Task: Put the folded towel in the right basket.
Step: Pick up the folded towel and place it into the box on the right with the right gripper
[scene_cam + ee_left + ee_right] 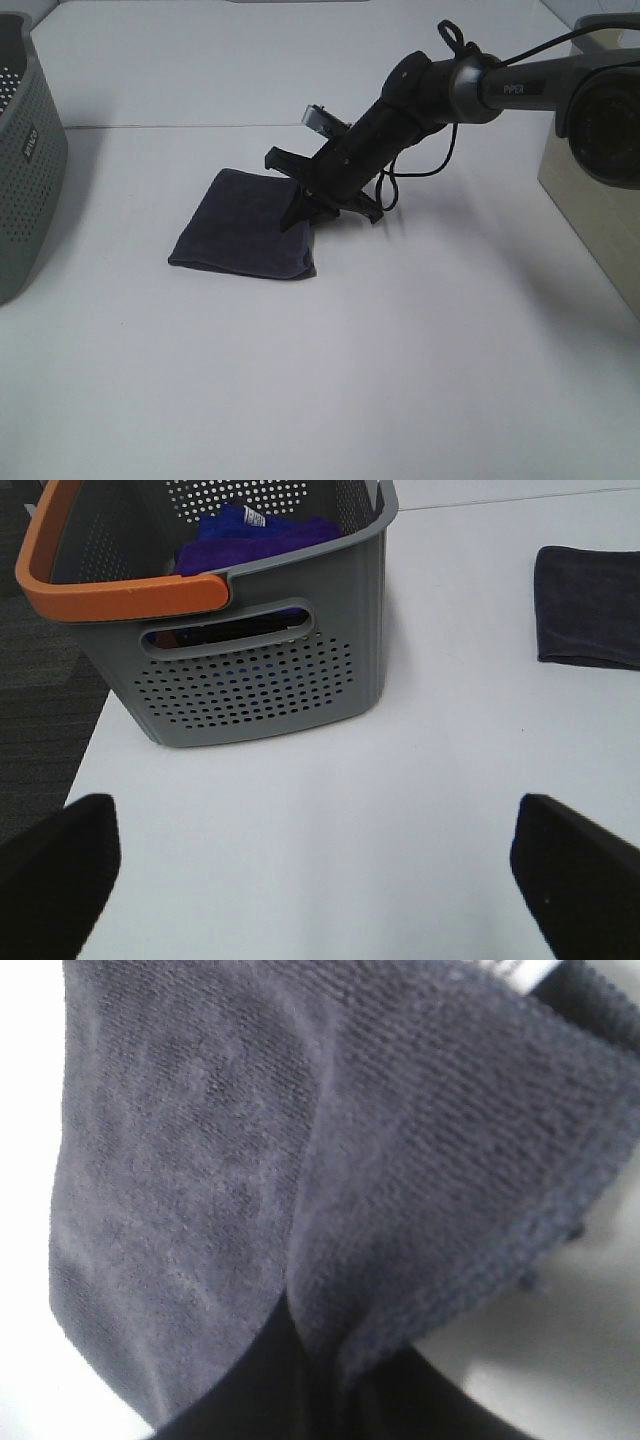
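The folded dark grey towel (245, 225) lies on the white table left of centre. My right gripper (303, 212) reaches across from the right and sits at the towel's right edge. In the right wrist view the towel (300, 1160) fills the frame, and a fold of it is pinched at a dark finger (265, 1390), with its edge raised off the table. My left gripper (315, 825) is open and empty above the table near the left basket; the towel's end shows in its view (590, 605). The right basket (600, 215) is the pale box at the right edge.
A grey perforated basket (25, 165) stands at the table's left edge. In the left wrist view it (270, 680) has an orange handle (120, 590) and holds blue and purple cloths (255, 535). The right arm's cable (440, 150) hangs beside the arm.
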Tool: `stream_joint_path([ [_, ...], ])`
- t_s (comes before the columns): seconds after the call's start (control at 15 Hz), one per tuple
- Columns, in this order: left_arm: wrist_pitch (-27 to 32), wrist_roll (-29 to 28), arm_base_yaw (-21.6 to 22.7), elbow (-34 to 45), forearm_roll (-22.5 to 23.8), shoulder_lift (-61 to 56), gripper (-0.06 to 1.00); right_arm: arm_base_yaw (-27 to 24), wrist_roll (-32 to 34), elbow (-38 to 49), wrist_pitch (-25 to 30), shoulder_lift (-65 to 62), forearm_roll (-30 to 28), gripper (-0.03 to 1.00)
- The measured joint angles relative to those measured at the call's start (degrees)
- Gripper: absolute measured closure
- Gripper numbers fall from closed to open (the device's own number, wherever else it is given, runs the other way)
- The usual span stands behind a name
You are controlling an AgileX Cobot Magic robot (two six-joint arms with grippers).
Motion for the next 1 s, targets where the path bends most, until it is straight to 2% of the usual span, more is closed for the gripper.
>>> stream_joint_path([
  [0.13,0.0,0.0,0.0,0.0,0.0,0.0,-0.05,0.1,0.0,-1.7,3.0,-1.0,-3.1,0.92],
  [0.2,0.0,0.0,0.0,0.0,0.0,0.0,-0.05,0.1,-0.1,-3.8,7.2,-1.8,-7.8,0.92],
  [0.33,0.0,0.0,0.0,0.0,0.0,0.0,-0.05,-0.7,-0.5,-10.7,15.5,-5.2,-12.9,0.92],
  [0.4,0.0,0.0,0.0,0.0,0.0,0.0,-0.05,-1.8,-0.7,-15.7,18.0,-9.0,-13.8,0.92],
  [0.47,0.0,0.0,0.0,0.0,0.0,0.0,-0.05,-3.4,-1.8,-20.1,18.3,-13.0,-14.2,0.92],
  [0.67,0.0,0.0,0.0,0.0,0.0,0.0,-0.05,-11.2,-3.6,-23.8,19.2,-27.1,-17.5,0.92],
  [1.0,0.0,0.0,0.0,0.0,0.1,0.0,-0.05,-28.0,-4.1,-19.3,19.6,-37.4,-33.9,0.92],
])
